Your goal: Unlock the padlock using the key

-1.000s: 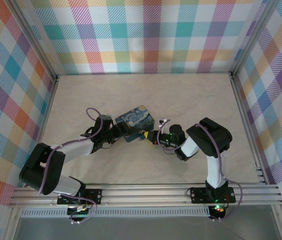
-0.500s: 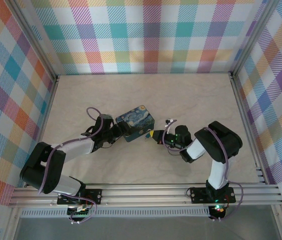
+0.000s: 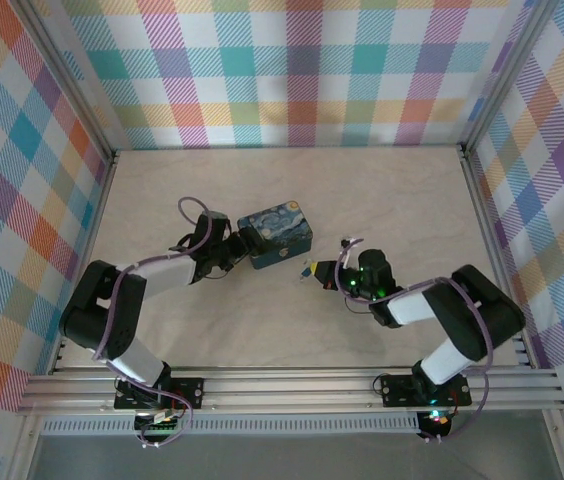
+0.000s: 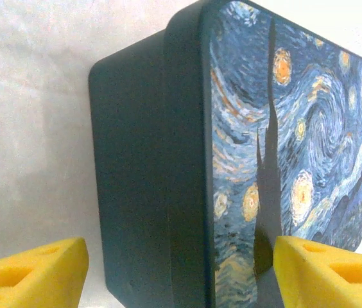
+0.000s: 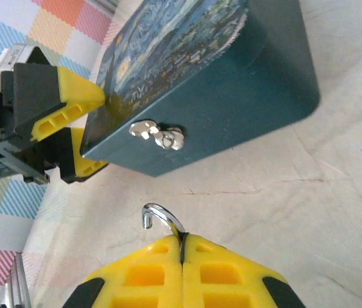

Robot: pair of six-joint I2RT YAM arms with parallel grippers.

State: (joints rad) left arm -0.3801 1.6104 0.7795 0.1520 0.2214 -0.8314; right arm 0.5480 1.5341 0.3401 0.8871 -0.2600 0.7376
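Right gripper (image 5: pixel 181 244): jaws pressed together, yellow pads meeting along a thin dark seam. A silvery hooked piece is pinched in that seam and pokes out ahead of the tips. It reads as the shackle of the padlock (image 5: pixel 164 215). The free end curls back toward the jaws. The blue body is hidden, so I cannot tell how it sits between the pads.

Straight ahead of the right tips, a short gap past the hook, is the long side wall of the tin (image 5: pixel 232 83). Its small silvery clasp (image 5: pixel 158 136) is almost in line with the shackle and not touching it. Bare table (image 5: pixel 309 212) lies between the tips and the tin.

Left gripper (image 3: pixel 245 247): jaws wide around the tin's edge at its short end. One pad (image 4: pixel 325 273) sits on the Starry-Night lid, the other off the dark short side wall, over the table. The tin body runs forward from between these jaws. In the right wrist view, the tin seems to sit flat on the table, with the lower finger beside its end.

From above, the two sets of tips are near each other and apart. The tin is at the left jaws and just ahead of the right ones.
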